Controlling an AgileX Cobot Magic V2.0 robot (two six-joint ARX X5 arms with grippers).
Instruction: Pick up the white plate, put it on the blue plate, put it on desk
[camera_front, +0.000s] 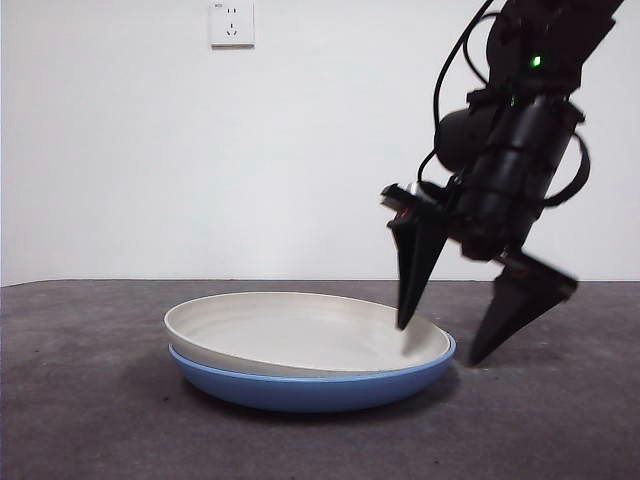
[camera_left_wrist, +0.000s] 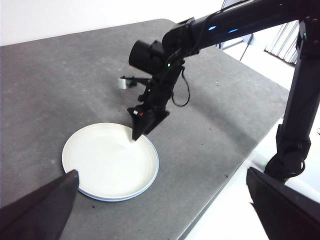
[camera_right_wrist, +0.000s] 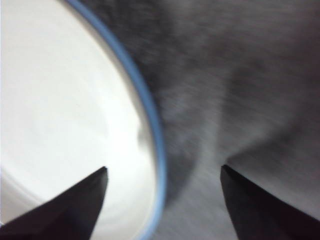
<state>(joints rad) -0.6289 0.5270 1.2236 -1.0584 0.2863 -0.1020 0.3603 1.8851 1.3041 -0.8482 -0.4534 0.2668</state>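
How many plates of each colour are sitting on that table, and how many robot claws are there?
White plate: 1, resting in the blue one
Blue plate: 1
Right claw: 1, open over the plates' edge
Left claw: 1, open, held back
Total: 4

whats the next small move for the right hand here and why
Probably open fully, then lift away from the plates. The right hand is open, one finger over the white plate and the other outside the rim, straddling both stacked plates. The white plate already sits in the blue plate, so backing the right hand away looks next. The left hand waits.
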